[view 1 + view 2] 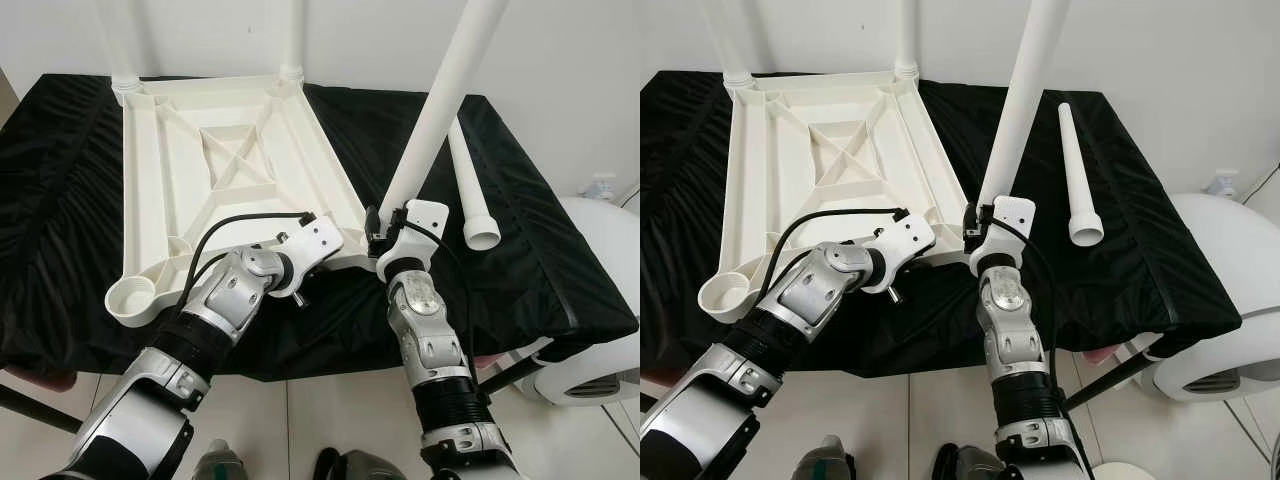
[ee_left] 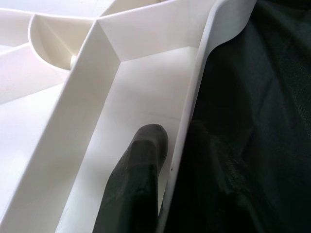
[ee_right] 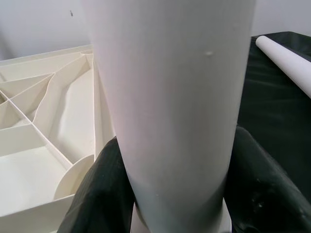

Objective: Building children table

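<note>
Fingers (image 3: 104,194) of right gripper (image 3: 175,194) pinch the tall white plastic leg (image 1: 440,110); left gripper (image 2: 170,165) apparently clamps the upturned white tabletop's rim (image 2: 194,97) at 6 o'clock.

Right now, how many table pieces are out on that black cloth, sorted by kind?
Table top, upside down: 1
Legs already standing in the far corner sockets: 2
Leg held by the right gripper at a near corner: 1
Leg lying loose on the black cloth: 1
Total: 5 pieces, 4 of them legs.
</note>
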Tool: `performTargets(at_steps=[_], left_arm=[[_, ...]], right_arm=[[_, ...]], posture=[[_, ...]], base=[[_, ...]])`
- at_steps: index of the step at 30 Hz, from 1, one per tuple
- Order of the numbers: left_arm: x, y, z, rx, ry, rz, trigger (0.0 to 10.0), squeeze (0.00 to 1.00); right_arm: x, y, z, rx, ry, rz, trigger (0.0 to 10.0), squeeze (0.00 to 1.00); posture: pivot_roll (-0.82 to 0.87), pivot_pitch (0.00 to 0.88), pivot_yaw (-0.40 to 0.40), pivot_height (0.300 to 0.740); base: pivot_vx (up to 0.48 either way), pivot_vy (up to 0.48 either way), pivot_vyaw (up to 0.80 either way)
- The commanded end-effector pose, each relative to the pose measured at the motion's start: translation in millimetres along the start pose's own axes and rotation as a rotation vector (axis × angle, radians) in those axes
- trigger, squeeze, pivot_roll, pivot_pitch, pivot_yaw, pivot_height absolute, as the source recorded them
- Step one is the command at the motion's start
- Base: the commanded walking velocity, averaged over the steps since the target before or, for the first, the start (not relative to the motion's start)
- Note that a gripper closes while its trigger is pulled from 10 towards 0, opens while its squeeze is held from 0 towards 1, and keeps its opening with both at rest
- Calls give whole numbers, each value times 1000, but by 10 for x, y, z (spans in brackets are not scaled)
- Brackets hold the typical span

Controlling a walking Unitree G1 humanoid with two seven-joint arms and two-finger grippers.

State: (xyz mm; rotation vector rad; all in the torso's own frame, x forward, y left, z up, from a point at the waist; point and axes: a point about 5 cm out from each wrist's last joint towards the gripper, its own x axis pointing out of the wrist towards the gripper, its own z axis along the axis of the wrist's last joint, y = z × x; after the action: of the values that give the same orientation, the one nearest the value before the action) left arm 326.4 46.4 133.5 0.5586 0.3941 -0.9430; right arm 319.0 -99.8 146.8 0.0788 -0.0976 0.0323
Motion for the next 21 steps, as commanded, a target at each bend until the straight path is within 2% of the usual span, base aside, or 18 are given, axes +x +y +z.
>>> performTargets(at_steps=[1,6,7,10,11,21], left_arm=[[22,-42,162,53,-48,-18,10000,0],[18,-38,152,51,-45,-16,10000,0],[14,-36,149,49,-45,-15,10000,0],[13,-35,148,48,-46,-15,10000,0],[13,-33,149,48,-46,-14,10000,0],[13,-24,159,50,-48,-14,10000,0]], right_arm=[[-37,228,-5,29,12,79,10000,0],[-21,188,-4,29,17,61,10000,0],[-14,143,-16,38,27,49,10000,914],[-12,126,-21,43,29,48,10000,914],[-12,104,-22,38,29,49,10000,1000],[-7,-88,-7,43,20,64,10000,1000]], posture=[[46,9,-79,740],[47,12,-78,740],[47,12,-77,740],[47,12,-77,740],[46,14,-77,740],[38,14,-71,740]], base=[[0,0,0],[0,0,0],[0,0,0],[0,0,0],[0,0,0],[0,0,0]])
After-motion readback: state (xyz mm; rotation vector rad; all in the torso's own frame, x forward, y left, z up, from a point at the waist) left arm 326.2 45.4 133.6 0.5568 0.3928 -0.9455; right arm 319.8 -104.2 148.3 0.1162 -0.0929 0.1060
